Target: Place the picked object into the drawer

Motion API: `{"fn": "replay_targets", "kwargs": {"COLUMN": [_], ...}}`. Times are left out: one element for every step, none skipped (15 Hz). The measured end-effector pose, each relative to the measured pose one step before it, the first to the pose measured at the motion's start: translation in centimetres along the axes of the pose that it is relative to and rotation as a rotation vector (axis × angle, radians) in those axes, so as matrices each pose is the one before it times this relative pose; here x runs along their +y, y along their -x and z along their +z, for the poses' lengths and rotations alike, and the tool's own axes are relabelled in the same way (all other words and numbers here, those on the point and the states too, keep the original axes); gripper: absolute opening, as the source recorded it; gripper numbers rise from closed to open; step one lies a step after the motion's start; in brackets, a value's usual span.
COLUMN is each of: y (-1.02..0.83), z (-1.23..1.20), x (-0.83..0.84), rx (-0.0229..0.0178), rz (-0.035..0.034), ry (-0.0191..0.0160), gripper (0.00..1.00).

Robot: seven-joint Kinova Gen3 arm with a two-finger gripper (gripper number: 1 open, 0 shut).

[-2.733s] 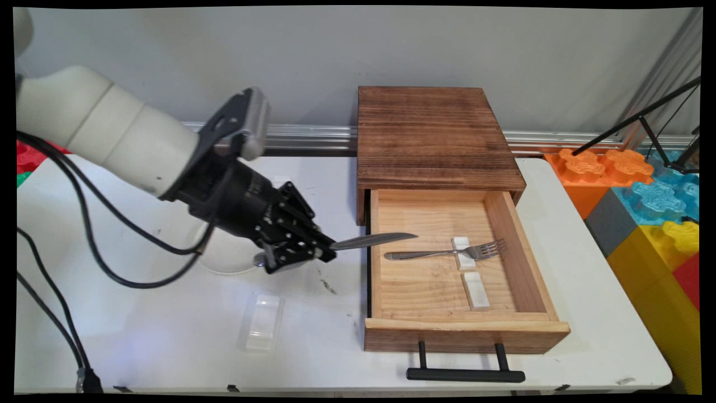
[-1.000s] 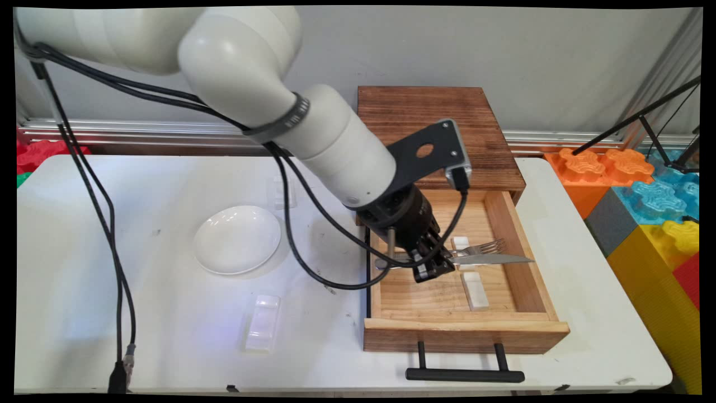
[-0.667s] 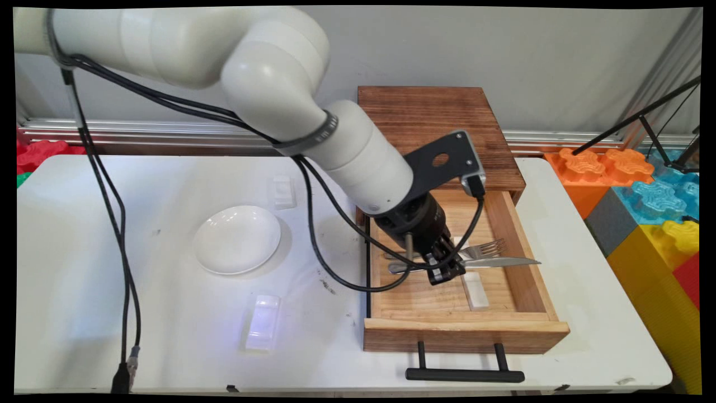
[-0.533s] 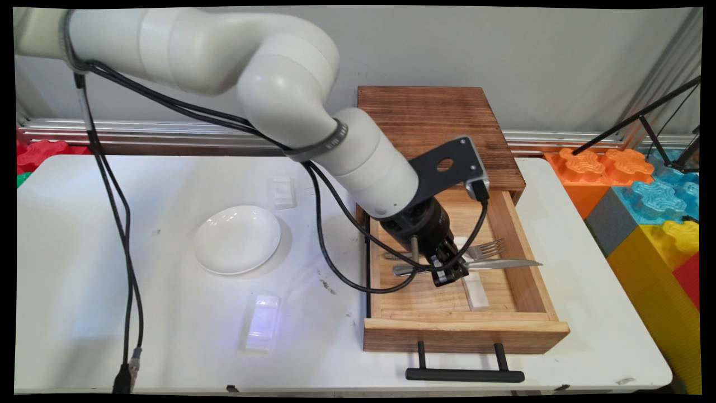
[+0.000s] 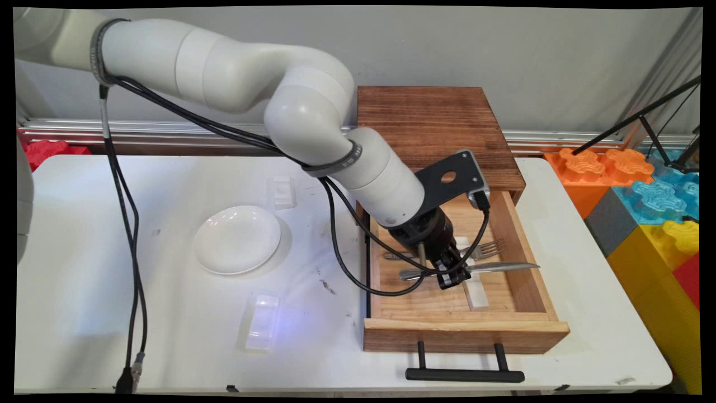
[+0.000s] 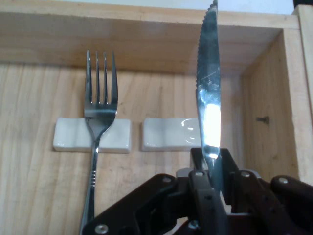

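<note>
We see the gripper (image 5: 454, 275) clamped on a knife (image 5: 503, 267) inside the open wooden drawer (image 5: 464, 330), fingers (image 6: 208, 205) closed tight on its handle. The blade lies above the nearer white rest (image 6: 168, 133). Beside it, a fork (image 6: 99, 110) lies across the other rest (image 6: 68, 133) in the drawer.

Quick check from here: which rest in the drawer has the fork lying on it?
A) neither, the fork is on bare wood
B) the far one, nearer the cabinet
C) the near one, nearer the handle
B: the fork crosses the far rest; the near rest is bare.
</note>
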Motion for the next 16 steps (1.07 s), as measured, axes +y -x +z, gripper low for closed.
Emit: {"fn": "replay_targets", "kwargs": {"y": [0.157,0.25,0.148,0.266,0.161,0.208,0.211,0.187,0.216,0.214,0.285,0.177,0.216,0.201,0.153,0.183], "z": [0.311,0.408,0.219,0.384,0.203,0.214,0.2,0.153,0.177,0.157,0.198,0.107,0.115,0.107,0.089,0.098], "x": [-0.147,-0.211,-0.126,-0.233,-0.108,-0.123,-0.115,-0.095,-0.099,-0.1,-0.132,-0.071,-0.074,-0.06,-0.04,-0.045], "rx": [0.00012,-0.00082,-0.0006,-0.00101,-0.00091,-0.00123,-0.00165,-0.00126,-0.00175,-0.00207,-0.00255,-0.0017,-0.00199,-0.00217,-0.00122,-0.00171], "rz": [-0.00484,-0.00555,-0.00267,-0.00463,-0.00186,-0.00205,-0.00204,-0.00151,-0.00166,-0.00134,-0.00189,-0.00113,-0.0013,-0.00109,-0.00065,-0.00113], "ry": [0.00128,0.00103,0.00029,0.00018,0.00046,0.00089,0.00076,0.00054,0.00085,0.00031,0.00055,0.00037,0.00072,0.00077,0.00085,0.0012], "gripper": [0.0,0.0,0.0,0.0,0.0,0.0,0.0,0.0,0.0,0.0,0.0,0.0,0.0,0.0,0.0,0.0]}}
